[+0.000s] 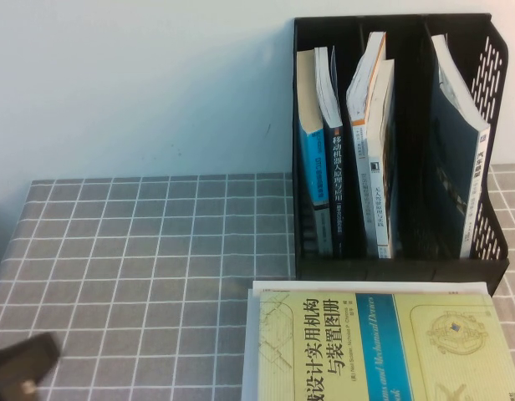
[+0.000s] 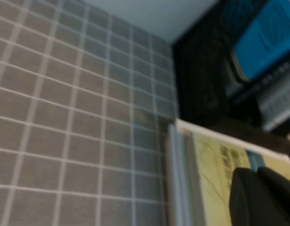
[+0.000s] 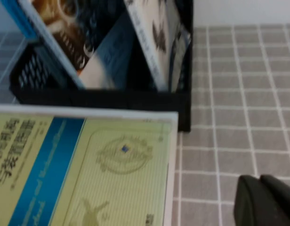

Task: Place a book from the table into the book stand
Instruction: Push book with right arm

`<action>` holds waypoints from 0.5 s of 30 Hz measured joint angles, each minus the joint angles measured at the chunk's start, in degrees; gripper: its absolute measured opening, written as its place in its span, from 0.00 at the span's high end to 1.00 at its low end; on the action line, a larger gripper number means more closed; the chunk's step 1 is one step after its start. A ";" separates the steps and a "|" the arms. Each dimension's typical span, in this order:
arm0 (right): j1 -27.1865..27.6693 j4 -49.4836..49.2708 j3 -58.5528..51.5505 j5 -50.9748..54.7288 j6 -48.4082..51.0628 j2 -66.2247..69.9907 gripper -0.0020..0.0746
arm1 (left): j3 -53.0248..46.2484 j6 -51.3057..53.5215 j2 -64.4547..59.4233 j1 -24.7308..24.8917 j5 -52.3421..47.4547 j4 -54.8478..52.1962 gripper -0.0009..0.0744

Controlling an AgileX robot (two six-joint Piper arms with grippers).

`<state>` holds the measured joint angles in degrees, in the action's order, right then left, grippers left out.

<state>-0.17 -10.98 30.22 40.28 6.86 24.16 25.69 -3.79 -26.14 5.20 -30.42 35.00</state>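
Note:
The large pale yellow-green book (image 1: pixel 383 347) with a blue band and black Chinese title lies flat on the grid-cloth table (image 1: pixel 149 251), just in front of the black book stand (image 1: pixel 400 263). The book also shows in the left wrist view (image 2: pixel 211 169) and the right wrist view (image 3: pixel 88 174). My left gripper (image 1: pixel 19 363) is held well above the table's near left, well away from the book. In its wrist view the left gripper (image 2: pixel 256 170) is shut and empty. My right gripper (image 3: pixel 258 178) is shut and empty above the cloth beside the book's right edge. It is outside the high view.
The stand's three compartments hold several upright and leaning books (image 1: pixel 324 142), including a dark-covered one (image 1: pixel 454 159) on the right. A pale wall stands behind. Open cloth stretches left of the book and the stand.

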 joint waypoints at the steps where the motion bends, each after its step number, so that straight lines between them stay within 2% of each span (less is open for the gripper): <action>1: 0.00 -1.57 0.27 0.52 1.59 2.63 0.98 | 1.13 4.55 -2.35 0.29 -1.96 4.34 0.99; 4: 0.00 -5.61 0.49 0.60 7.66 12.11 0.98 | 3.46 17.05 -9.53 0.38 -6.23 15.65 0.99; 7: 0.00 -8.74 0.49 -0.69 11.77 22.35 0.98 | 4.19 24.81 -15.60 0.38 -8.33 25.48 0.99; 15: 0.00 -16.25 0.59 -9.02 21.41 43.83 0.98 | 4.47 36.10 -29.50 0.38 -13.20 42.02 0.99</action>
<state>-0.17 -27.23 30.81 31.26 28.27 68.00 30.16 32.32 -55.64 5.58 -43.62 77.01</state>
